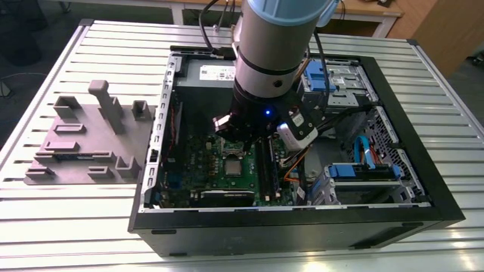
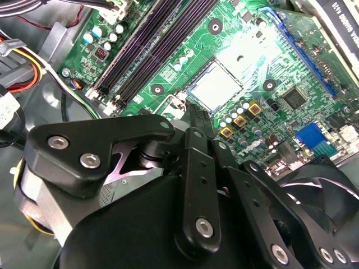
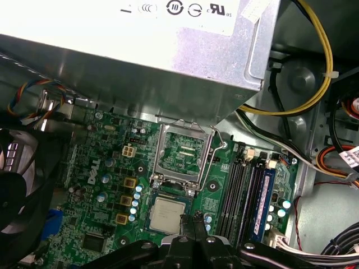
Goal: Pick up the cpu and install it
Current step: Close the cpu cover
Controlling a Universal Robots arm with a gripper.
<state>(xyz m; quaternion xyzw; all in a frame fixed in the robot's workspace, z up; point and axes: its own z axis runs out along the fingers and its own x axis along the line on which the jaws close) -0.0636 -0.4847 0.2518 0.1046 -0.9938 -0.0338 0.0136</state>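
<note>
The arm hangs over the open computer case point(image 1: 423, 187) on the slatted counter point(image 1: 76, 226), and the end effector point(image 1: 243, 143) sits low above the green motherboard point(image 1: 219, 170). The cpu point(image 1: 232, 168) lies flat in its socket on that board, silvery top facing up. It is square, so it has no long axis; its edges run square with the socket around it and parallel to the memory slots point(image 3: 235, 190) beside it. In the first wrist view the cpu point(image 3: 165, 214) sits just below the hinged silver frame point(image 3: 182, 154), which stands swung up and open, with the big grey metal box point(image 3: 140, 56) behind it. In the second wrist view the cpu point(image 2: 214, 86) shows bright just past the end effector point(image 2: 193, 115). The fingers point(image 3: 197, 224) are drawn close together with nothing between them, tips meeting in the air above the board, clear of the chip. At the exterior view's left, a grey fixture block point(image 1: 90, 141) rests on the counter, well apart from the case.
</note>
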